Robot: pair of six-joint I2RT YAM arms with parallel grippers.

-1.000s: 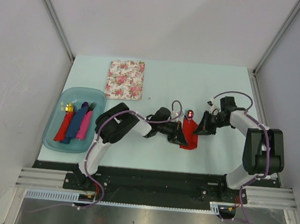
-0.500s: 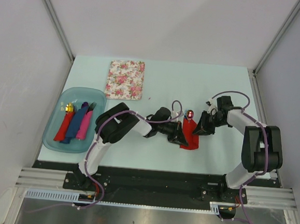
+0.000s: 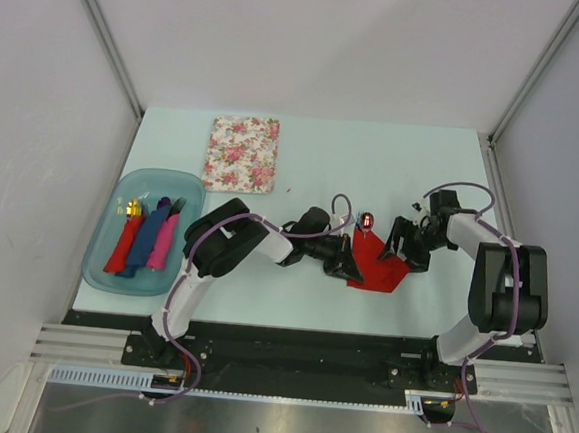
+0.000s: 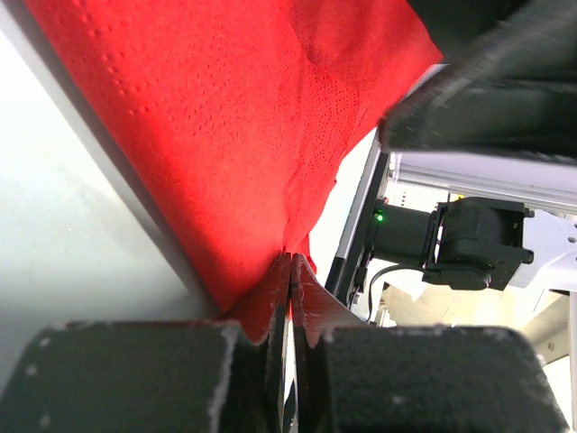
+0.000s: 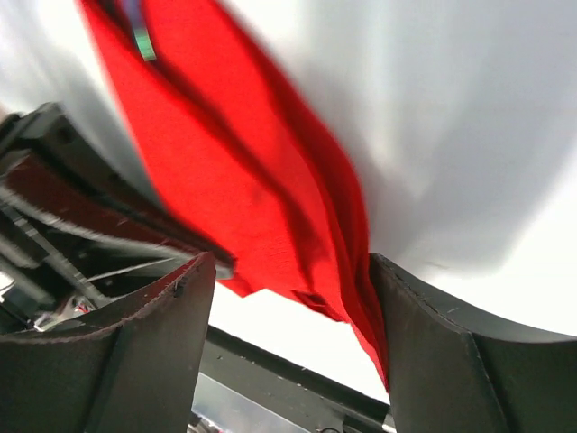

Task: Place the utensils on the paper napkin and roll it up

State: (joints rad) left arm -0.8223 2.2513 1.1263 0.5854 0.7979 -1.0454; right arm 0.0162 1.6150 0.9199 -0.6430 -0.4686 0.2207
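Where the overhead camera looks down, we list: one red napkin [image 3: 376, 265] spread on the pale table [image 3: 374, 163], toward its near middle. One spoon [image 3: 368, 221] shows its shiny red head at the napkin's far corner. The left gripper [image 3: 344, 259] is at the napkin's left edge and the right gripper [image 3: 399, 247] at its right edge. Well apart to the left, a blue tray [image 3: 108, 232] holds three rolls [image 3: 151, 236], red, blue and pink. A floral pad [image 3: 241, 154] lies beyond the tray.

Left wrist view: the left gripper [image 4: 288, 271] is shut with its tips pressing on the napkin [image 4: 234, 135], nothing between its jaws.

Right wrist view: the right gripper [image 5: 287, 271] stands wide, fingers [image 5: 135, 361] apart, gripping nothing. The napkin [image 5: 261, 207] drapes between them, its edge against the right-hand finger.
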